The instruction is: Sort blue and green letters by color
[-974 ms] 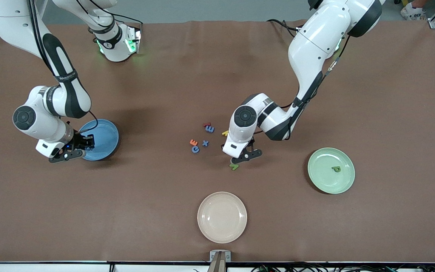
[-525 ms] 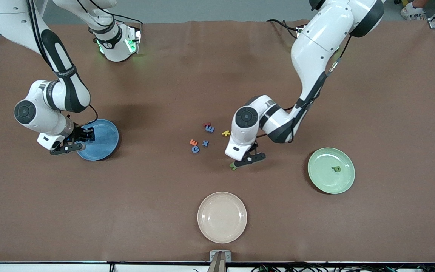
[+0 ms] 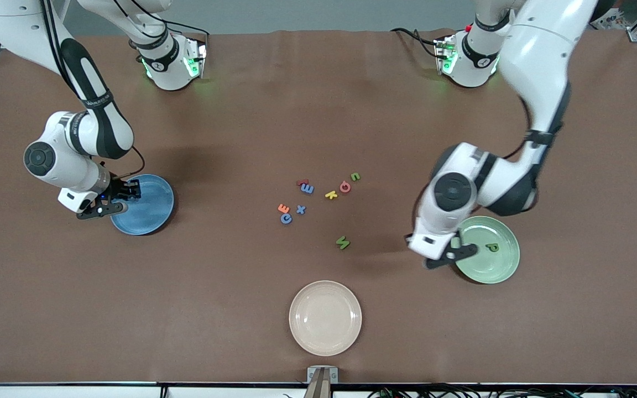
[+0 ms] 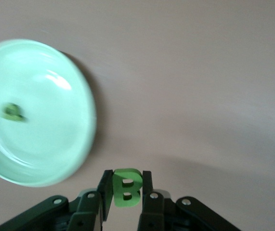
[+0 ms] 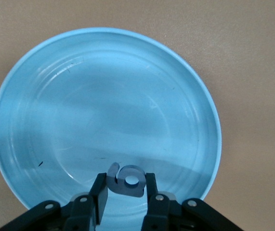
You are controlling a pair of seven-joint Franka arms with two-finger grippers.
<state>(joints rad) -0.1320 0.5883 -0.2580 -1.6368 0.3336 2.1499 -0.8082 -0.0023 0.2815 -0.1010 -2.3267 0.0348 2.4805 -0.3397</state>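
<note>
Left wrist view shows the left gripper (image 4: 126,192) pinching a green letter B (image 4: 126,186) between its fingers, upright, with the green plate (image 4: 55,159) just beside it and not yet under it; a green P (image 4: 13,111) already lies in that plate. So the step in hand, as I judge it, is carrying the B to the green plate; the next move calls for bringing the gripper fully over the dish and then spreading the fingers.

Over the blue plate (image 5: 185,96), the right gripper (image 5: 125,190) has a blue letter (image 5: 126,180) between its fingers (a G, I think); whether the grip is loosening I cannot tell, but the letter sits above the plate's inside, so only a release seems needed.

Away from both grippers, in the table middle, lie the blue E (image 3: 307,188), X (image 3: 301,209) and C (image 3: 286,219), and the green M (image 3: 343,242) and U (image 3: 355,177), all waiting to be sorted; other colours are mixed among them.
</note>
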